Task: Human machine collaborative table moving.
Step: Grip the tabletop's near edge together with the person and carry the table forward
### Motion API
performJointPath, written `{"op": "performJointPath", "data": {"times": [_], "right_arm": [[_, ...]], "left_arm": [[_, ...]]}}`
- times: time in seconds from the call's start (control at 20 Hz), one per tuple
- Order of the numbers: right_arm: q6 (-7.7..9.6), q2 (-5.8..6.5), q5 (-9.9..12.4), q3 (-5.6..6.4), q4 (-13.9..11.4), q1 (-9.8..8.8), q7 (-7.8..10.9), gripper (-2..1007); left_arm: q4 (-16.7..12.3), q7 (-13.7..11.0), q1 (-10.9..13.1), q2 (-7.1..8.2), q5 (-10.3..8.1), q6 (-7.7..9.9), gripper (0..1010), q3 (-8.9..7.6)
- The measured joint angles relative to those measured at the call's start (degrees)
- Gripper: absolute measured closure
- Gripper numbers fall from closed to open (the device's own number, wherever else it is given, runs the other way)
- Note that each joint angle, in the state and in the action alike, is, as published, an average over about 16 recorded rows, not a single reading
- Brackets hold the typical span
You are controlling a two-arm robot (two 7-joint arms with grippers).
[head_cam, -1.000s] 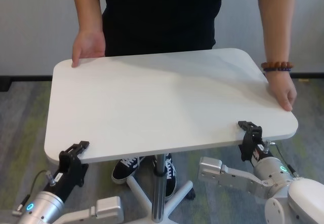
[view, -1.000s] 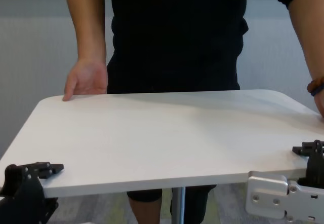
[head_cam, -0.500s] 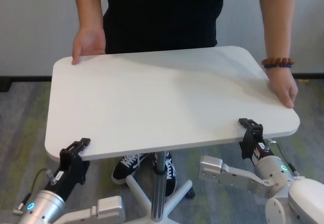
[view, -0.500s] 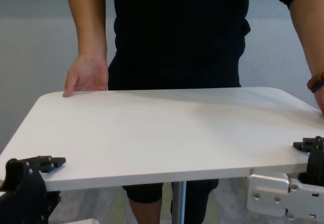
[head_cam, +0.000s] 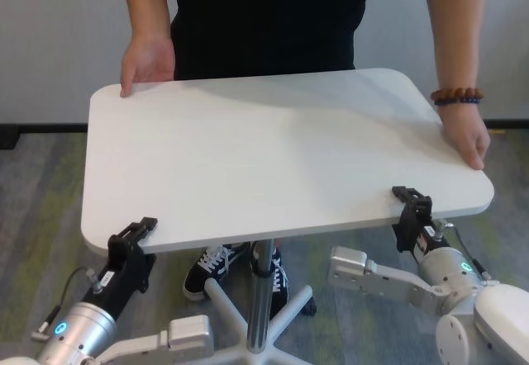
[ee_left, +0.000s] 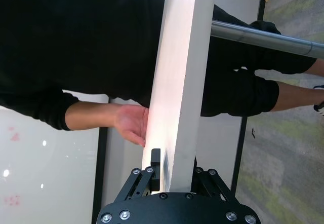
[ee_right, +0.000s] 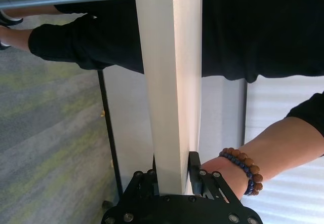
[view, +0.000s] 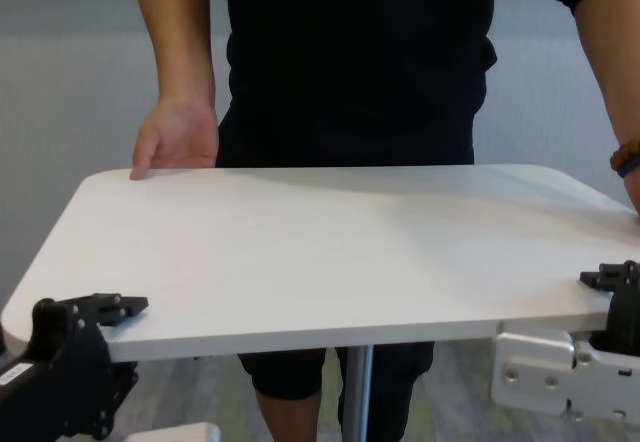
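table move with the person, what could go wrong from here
1. The left gripper and right gripper clamp only the table at its near edge, so a sudden pull might slip the tabletop out of their fingers.
2. The human's hands rest on the far left corner and the right edge; uneven pushing could pinch them or twist the top.
3. The human's sneakers stand close by the base legs and could be struck.

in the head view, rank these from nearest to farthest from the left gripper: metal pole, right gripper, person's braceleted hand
1. Metal pole, under the table's middle, nearest the left gripper at the near left edge.
2. Right gripper, clamped on the near right edge.
3. Person's braceleted hand, at the far right edge, farthest.
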Motion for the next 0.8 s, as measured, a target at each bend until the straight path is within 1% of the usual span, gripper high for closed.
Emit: {"op": "performJointPath", "data": {"times": [0.4, 0.8], "right_arm": [[-1.78, -0.77, -0.44, 1.18, 2.21, 1.40, -0.05, 715], [-3.90, -1.87, -1.01, 2.12, 5.37, 3.46, -0.23, 715]], "left_arm": [[1.14, -0.37, -2.21, -0.12, 0.37, -0.59, 715, 1.20], [3.18, -0.45, -5.03, -0.61, 0.59, -0.91, 715, 2.34]]}}
